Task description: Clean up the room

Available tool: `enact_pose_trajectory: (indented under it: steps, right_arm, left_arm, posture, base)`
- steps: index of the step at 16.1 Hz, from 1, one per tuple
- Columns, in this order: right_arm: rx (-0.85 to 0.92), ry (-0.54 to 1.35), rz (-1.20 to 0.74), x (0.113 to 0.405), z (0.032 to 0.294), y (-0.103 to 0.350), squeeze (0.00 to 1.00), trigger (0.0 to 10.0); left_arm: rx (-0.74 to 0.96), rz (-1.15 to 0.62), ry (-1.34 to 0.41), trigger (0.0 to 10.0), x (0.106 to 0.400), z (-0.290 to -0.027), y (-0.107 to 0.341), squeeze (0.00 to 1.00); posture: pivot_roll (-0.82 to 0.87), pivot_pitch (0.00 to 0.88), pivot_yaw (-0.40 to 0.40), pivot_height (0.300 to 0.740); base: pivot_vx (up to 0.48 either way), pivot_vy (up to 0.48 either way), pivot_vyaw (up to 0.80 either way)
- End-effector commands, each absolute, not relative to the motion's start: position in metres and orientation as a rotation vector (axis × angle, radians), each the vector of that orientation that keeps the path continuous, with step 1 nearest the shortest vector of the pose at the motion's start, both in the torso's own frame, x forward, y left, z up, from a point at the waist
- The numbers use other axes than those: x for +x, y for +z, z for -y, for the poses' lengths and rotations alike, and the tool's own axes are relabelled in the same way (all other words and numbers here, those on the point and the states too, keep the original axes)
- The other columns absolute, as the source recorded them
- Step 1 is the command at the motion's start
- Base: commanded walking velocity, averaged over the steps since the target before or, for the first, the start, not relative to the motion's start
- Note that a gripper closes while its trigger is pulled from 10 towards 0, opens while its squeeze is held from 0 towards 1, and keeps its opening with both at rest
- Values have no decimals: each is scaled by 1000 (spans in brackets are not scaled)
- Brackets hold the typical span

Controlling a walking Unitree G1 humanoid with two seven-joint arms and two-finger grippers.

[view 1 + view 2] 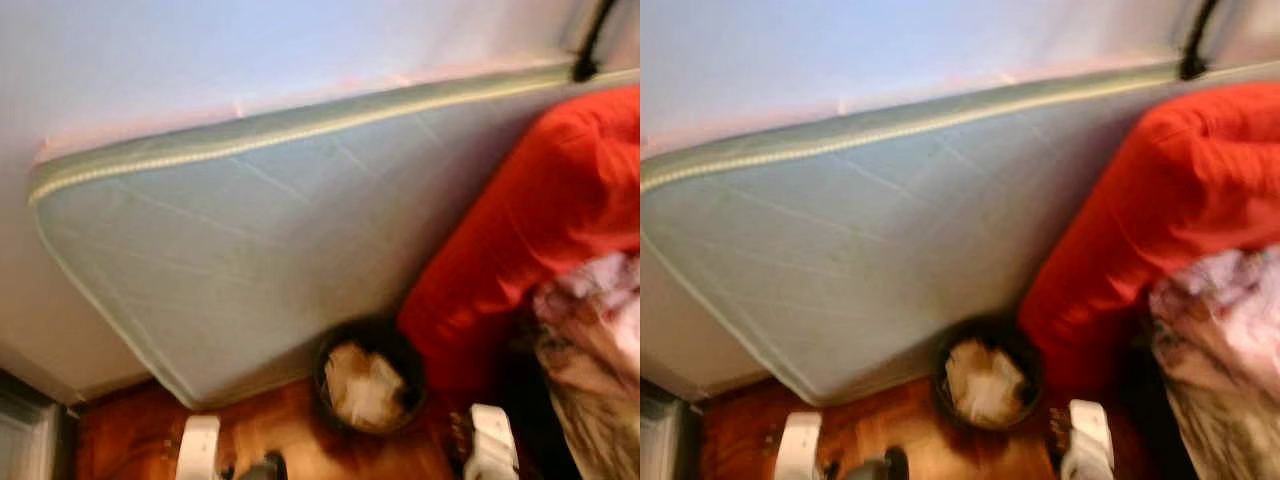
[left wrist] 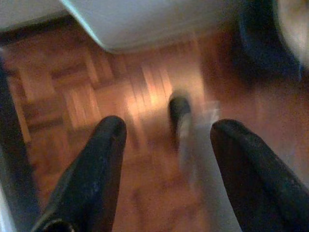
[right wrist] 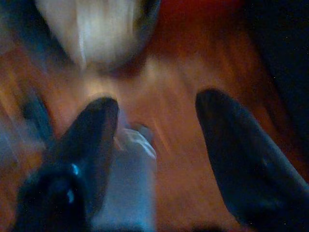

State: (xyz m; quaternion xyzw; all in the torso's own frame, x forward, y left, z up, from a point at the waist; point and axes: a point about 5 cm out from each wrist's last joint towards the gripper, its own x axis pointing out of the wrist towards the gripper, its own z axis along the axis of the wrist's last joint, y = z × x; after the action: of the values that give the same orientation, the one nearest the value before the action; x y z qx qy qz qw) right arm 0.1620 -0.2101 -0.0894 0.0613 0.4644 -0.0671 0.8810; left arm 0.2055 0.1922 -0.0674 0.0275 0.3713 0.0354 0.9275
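Fingers of the left gripper (image 2: 166, 140) are spread apart, grasping nothing, over the parquet floor (image 2: 72, 92); a blurred grey part with a dark tip reaches in between them. The right gripper (image 3: 157, 121) is likewise spread and empty above the floor. Beyond stands a dark bin (image 1: 368, 378) full of paper, against a pale mattress (image 1: 250, 250) and red bedding (image 1: 530, 230). No writing is legible.
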Motion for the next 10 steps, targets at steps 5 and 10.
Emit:
enact_pose_trajectory:
  steps: [5, 10]
  right_arm:
    - [125, -125, -904, 185, 208, -79, 0, 10000]
    - [119, -119, -915, 185, 208, -79, 0, 10000]
  left_arm:
    - [62, -875, 93, 10000, 173, -197, -84, 0]
    - [50, -873, 96, 10000, 173, -194, -85, 0]
  posture:
    - [39, 134, -19, 740]
    - [41, 137, -25, 740]
  base:
    - [0, 0, 0]
    - [0, 0, -599]
